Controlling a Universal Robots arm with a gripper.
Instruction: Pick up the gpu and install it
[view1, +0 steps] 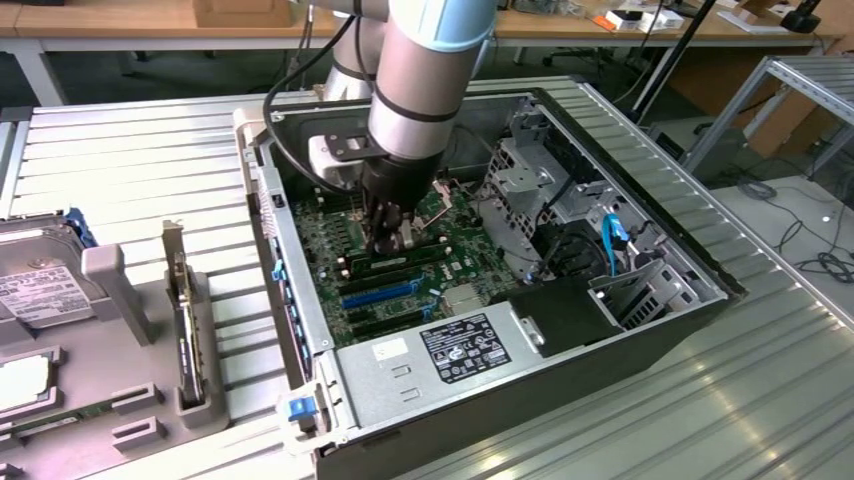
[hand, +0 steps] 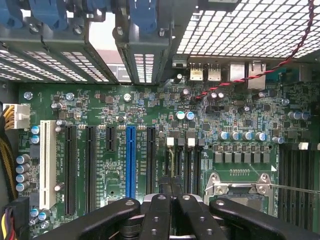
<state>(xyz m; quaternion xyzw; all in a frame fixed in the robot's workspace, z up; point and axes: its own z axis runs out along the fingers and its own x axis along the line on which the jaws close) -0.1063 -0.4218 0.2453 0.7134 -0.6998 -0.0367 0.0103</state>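
Gripper (view1: 390, 243): fingers together, down inside the open computer case (view1: 694, 290), pressing on the RAM stick (view1: 387, 264) seated in a motherboard (hand: 150, 115) slot directly beneath. Advisable: push straight down, evenly.

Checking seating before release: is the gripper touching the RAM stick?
Touching. In the exterior view the shut gripper presses down on the RAM stick, which lies in a slot on the motherboard.
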